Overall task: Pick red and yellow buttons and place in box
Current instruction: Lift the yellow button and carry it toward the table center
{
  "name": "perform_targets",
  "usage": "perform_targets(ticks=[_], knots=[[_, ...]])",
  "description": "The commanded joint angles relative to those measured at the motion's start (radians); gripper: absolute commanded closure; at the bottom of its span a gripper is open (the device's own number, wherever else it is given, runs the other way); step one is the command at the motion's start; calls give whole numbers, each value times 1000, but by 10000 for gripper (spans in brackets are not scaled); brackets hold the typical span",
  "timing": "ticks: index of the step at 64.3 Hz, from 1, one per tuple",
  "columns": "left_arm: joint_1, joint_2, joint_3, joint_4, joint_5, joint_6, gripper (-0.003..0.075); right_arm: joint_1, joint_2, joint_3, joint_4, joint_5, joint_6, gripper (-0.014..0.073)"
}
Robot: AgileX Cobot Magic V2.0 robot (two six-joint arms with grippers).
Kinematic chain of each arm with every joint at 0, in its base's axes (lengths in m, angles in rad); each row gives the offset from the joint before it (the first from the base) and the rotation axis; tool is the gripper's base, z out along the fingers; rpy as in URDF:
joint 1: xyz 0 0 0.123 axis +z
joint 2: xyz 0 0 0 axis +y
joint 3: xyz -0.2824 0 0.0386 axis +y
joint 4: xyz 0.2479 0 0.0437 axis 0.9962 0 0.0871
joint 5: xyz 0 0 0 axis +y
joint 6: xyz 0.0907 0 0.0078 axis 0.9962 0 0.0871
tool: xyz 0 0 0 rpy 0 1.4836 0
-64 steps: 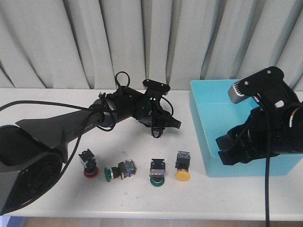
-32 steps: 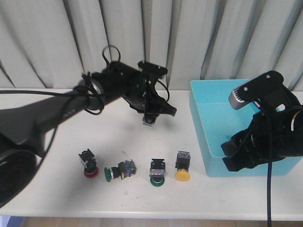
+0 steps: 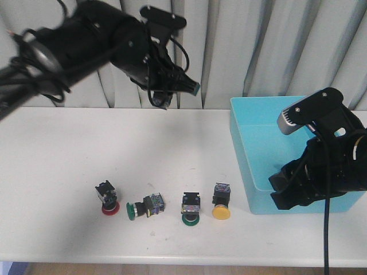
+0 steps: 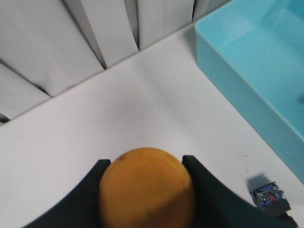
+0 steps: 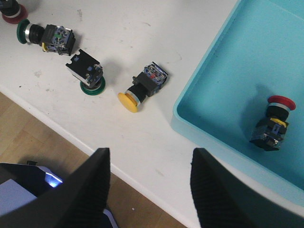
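2 red buttons (image 5: 274,122), 2 yellow (image 5: 142,88), 2 green (image 5: 87,72), 1 box (image 5: 228,71)

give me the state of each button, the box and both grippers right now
left gripper: shut on a yellow button, raised
right gripper: open, empty
red button: in box
yellow button on table: on its side
red button on table: cap down
two green buttons: on table
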Motion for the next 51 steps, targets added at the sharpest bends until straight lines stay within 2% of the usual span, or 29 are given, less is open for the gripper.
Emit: perform_targets(ticks=[1,11,25,29,43,51], knots=[[7,-110,-22,10,-27,9,563,1,-24,-25,-4,-43,-5,221],[20,-231,165,-46,-120,11,563,1,-24,-25,-4,-43,-5,221],[36,-494,643,-249,-475,94,563,1,-24,-25,-4,-44,-5,221],[46,-562,780,-315,-540,132,563,1,-24,-25,-4,-43,-5,221],[81,-753,1112,-532,-599,287,563,1,-24,-25,-4,-43,-5,221],[80,-812,1224,-725,-635,419,563,1,-24,-25,-4,-43,-5,221]])
